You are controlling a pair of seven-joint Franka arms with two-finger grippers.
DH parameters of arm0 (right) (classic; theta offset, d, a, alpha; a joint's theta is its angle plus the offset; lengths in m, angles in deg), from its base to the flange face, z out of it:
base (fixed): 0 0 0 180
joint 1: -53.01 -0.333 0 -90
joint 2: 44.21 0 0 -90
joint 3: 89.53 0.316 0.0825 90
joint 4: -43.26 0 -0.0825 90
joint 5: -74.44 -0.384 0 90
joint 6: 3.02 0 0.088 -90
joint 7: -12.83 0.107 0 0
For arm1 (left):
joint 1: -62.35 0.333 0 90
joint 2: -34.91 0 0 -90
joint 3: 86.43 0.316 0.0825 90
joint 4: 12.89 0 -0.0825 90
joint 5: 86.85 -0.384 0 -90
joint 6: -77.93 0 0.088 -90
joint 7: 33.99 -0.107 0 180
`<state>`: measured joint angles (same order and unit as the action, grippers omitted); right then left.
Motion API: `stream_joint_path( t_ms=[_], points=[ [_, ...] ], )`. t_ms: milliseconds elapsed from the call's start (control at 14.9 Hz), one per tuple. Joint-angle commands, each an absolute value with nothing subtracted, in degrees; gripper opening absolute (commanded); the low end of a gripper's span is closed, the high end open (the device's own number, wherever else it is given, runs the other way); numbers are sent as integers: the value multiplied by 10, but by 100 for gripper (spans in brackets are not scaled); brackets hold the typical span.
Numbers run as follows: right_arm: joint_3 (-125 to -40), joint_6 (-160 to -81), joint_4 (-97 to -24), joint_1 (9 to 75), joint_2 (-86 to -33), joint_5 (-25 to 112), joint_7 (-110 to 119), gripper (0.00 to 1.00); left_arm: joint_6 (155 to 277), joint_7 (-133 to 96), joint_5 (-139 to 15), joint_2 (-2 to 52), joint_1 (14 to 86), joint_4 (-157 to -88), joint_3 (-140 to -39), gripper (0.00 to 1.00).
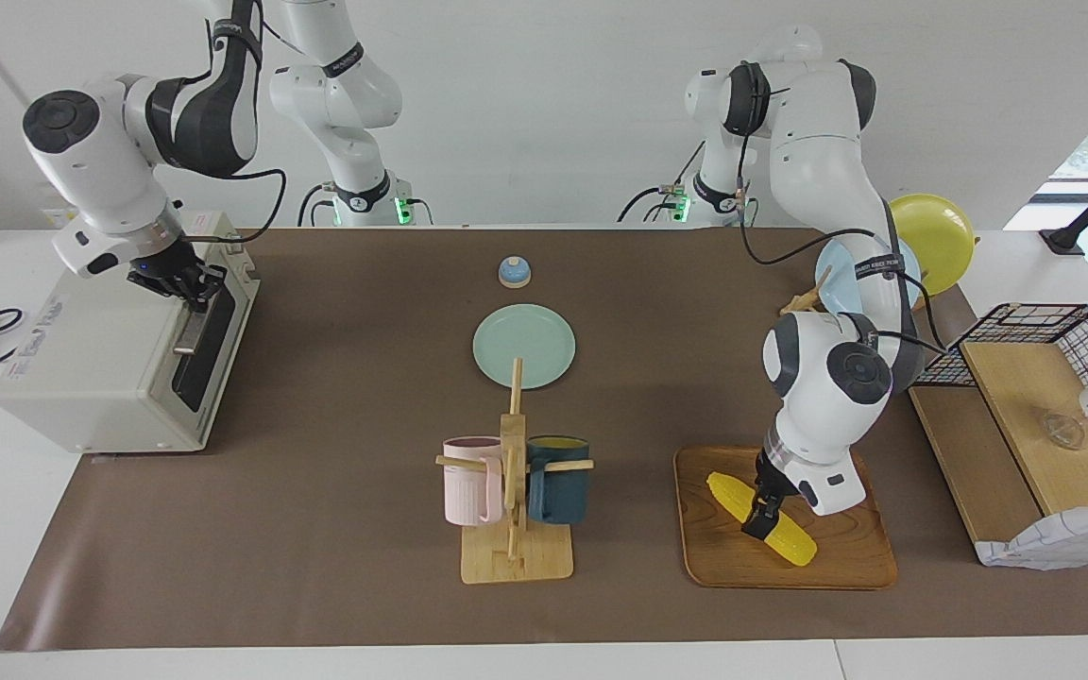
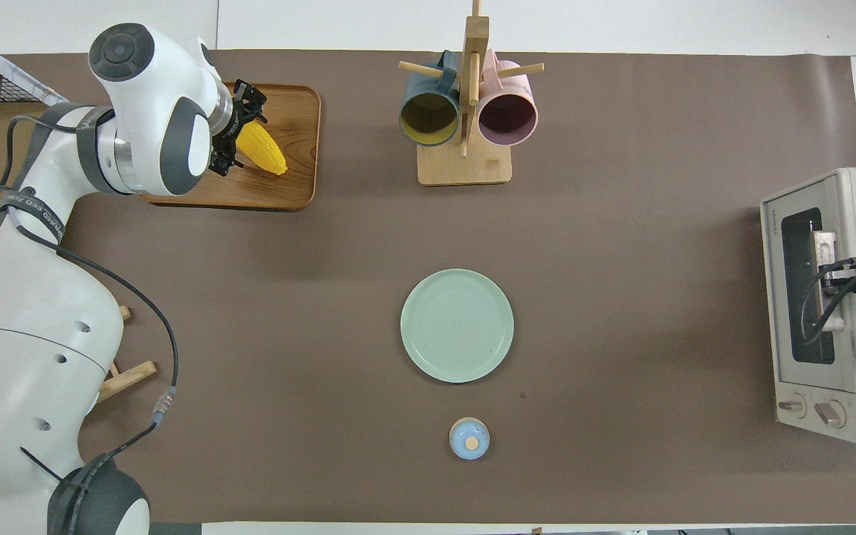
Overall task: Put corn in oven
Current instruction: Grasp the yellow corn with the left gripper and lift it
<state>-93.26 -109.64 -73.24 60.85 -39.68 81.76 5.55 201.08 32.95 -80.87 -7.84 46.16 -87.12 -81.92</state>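
Left gripper (image 1: 759,515) is straddling the corn (image 1: 759,518) on the wooden tray (image 1: 846,557), lower right of the facing view, grip not confirmable, while right gripper (image 1: 196,288), fingertips together, is sitting at the oven (image 1: 119,354) door handle (image 1: 193,326), upper left, probably to open it.

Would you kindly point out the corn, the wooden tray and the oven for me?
corn (image 1: 794,548): facing view, on its bare yellow end.
wooden tray (image 1: 851,557): facing view, on a bare part of its floor.
oven (image 1: 91,368): facing view, on its off-white top.
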Motion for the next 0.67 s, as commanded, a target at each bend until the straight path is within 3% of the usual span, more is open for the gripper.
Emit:
stream_joint_path(
  t_ms=[0,269,538,605],
  points=[
    [-927,-1107,-747,621,-394,824,37,0,2011,334,-817,-75,454,-880,-810,86],
    [-926,-1123,-758,620,-396,823,42,0,2012,334,-817,-75,456,-880,-810,70],
    [-925,-1195,-794,587,-420,816,68,0,2005,333,-818,-75,457,-877,-810,6],
    [-925,-1199,-794,584,-423,815,69,0,2001,333,-818,-75,457,-872,-810,0]
  ],
)
